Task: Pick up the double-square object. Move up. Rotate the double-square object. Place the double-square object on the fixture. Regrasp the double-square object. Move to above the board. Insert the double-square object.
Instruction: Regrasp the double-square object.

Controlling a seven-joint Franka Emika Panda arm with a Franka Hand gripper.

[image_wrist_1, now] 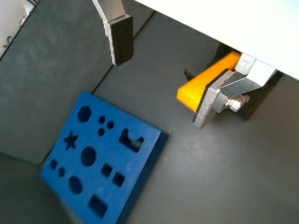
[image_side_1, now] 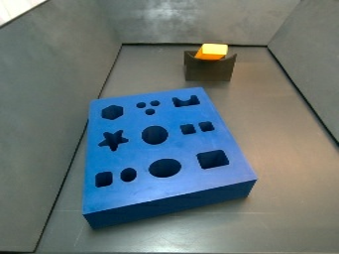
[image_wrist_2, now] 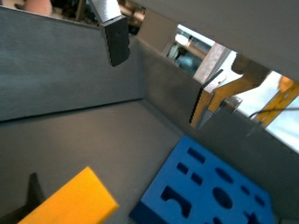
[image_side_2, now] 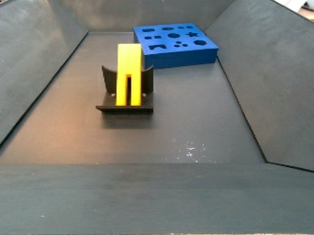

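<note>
The double-square object [image_side_2: 130,72] is a yellow-orange slotted block standing upright in the dark fixture [image_side_2: 123,106]; from the opposite side it shows as an orange top [image_side_1: 209,51] on the fixture [image_side_1: 209,67]. The blue board [image_side_1: 166,149] lies flat on the floor, also seen far back [image_side_2: 178,44]. My gripper [image_wrist_1: 163,87] is open and holds nothing, high above the floor and outside both side views. In both wrist views the block [image_wrist_1: 205,83] [image_wrist_2: 70,201] lies below, not between the pads. The board [image_wrist_1: 100,157] [image_wrist_2: 216,188] shows below too.
Grey sloping walls [image_side_2: 43,64] enclose the dark floor [image_side_1: 284,129] on every side. The fixture stands near a wall, apart from the board. Open floor lies between them [image_side_2: 185,110].
</note>
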